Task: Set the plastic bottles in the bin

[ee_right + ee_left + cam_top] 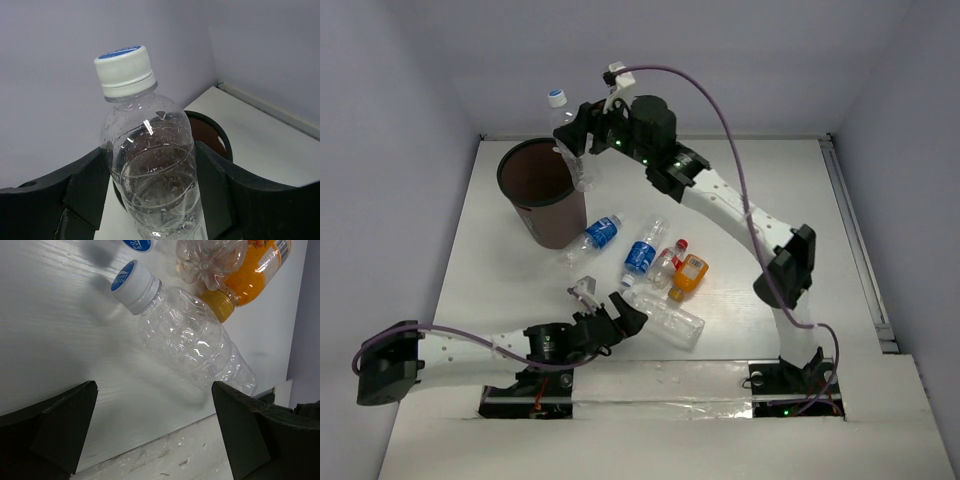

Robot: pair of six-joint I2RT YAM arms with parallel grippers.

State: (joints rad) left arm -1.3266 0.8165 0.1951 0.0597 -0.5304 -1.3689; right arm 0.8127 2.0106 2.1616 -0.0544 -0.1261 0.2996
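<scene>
Right gripper is clamping a clear bottle mid-body over the rim of the bin, likely light, thin-walled, slippery; left gripper is hovering, jaws apart.

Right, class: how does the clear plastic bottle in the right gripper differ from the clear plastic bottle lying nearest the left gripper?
The gripped clear plastic bottle stands upright, cap up; the lying clear plastic bottle rests on its side on the white table. The first is clamped in the right gripper, raised by the dark brown round bin; the second is untouched, ahead of the open left gripper. Both are see-through with white, blue-topped caps.
</scene>
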